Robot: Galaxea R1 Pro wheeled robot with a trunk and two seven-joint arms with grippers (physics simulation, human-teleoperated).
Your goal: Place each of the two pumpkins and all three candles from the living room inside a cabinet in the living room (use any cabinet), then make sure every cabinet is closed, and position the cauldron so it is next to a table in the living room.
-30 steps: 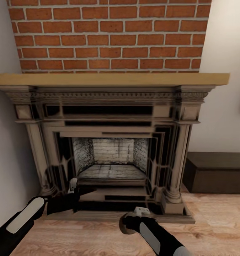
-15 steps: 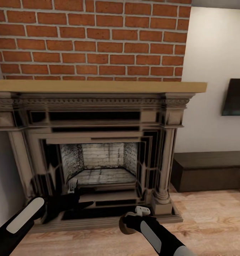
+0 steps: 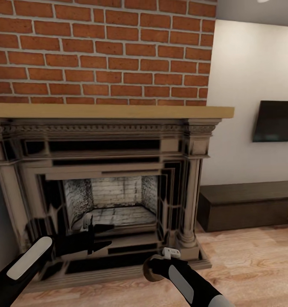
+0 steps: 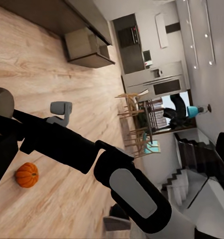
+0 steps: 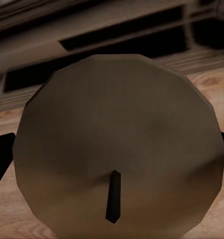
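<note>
One candle (image 5: 119, 144) blocks right claw (image 3: 154, 267).

Brick chimney breast (image 3: 101, 51) above a stone fireplace (image 3: 105, 187) with a light wood mantel shelf (image 3: 109, 111). Wall-mounted TV (image 3: 277, 121) on the white wall to its right. Light wood plank floor (image 3: 254, 264); dining chairs (image 4: 134, 107) near a distant kitchen.

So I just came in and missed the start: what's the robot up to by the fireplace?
It is carrying a candle in its right gripper, held low in front of the brick fireplace. The left gripper hangs near the hearth and seems to hold nothing. The long dark cabinet stands against the wall to the right, a drawer in its front pulled open. One pumpkin lies on the wooden floor.
</note>
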